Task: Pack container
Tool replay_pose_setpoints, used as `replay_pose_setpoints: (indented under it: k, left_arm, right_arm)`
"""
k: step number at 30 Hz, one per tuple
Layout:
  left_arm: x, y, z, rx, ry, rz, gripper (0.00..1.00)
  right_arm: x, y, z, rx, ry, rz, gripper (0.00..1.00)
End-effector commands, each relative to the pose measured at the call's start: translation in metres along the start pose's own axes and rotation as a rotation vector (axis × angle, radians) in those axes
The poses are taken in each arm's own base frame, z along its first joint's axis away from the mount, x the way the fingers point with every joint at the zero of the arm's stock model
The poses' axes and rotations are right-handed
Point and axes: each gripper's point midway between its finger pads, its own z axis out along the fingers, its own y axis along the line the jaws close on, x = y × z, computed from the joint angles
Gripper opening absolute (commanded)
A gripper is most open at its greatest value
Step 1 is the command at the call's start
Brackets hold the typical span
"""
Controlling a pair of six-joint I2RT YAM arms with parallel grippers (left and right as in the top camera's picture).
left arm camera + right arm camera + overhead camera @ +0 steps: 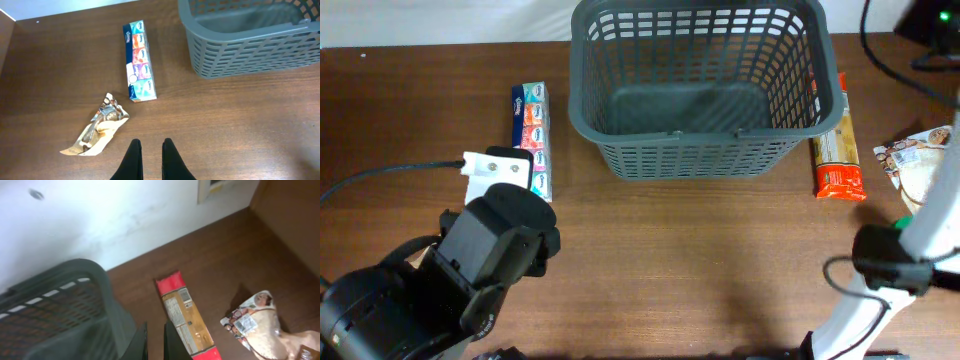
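Left gripper (151, 146), tissue pack (139, 60), grey container (240, 55)

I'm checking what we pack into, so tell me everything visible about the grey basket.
The container is a dark grey, plastic-looking rectangular basket with slotted lattice walls, a thick rim and a solid base. It stands upright and empty at the far middle of the table. A long box lies along its right wall, whether touching I cannot tell; a tissue pack lies apart to its left. The left end effector and right end effector are clear of it.
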Motion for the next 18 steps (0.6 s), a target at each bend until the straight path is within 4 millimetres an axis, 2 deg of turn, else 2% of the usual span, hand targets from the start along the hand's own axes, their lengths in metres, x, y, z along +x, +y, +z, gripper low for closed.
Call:
replay_pose_setpoints:
  k: [1, 2, 7, 14, 18]
  left_arm:
    - [0.001, 0.004, 0.0, -0.021, -0.002, 0.017, 0.01]
    - [0.005, 0.003, 0.0, -0.015, 0.015, 0.024, 0.02]
    - [0.013, -0.01, -0.001, 0.067, 0.062, 0.026, 0.02]
    - [0.015, -0.014, -0.001, 0.086, 0.072, 0.026, 0.02]
    - [0.015, -0.014, -0.001, 0.086, 0.072, 0.026, 0.02]
  right_arm:
    - [0.014, 0.001, 0.046, -0.005, 0.084, -0.01, 0.04]
    - [0.023, 0.002, 0.066, -0.006, 0.126, -0.011, 0.04]
    - [0.038, 0.013, 0.1, -0.064, 0.188, -0.012, 0.04]
    - [0.036, 0.031, 0.107, -0.17, 0.186, -0.018, 0.04]
    - [0.037, 0.032, 0.107, -0.177, 0.191, -0.027, 0.04]
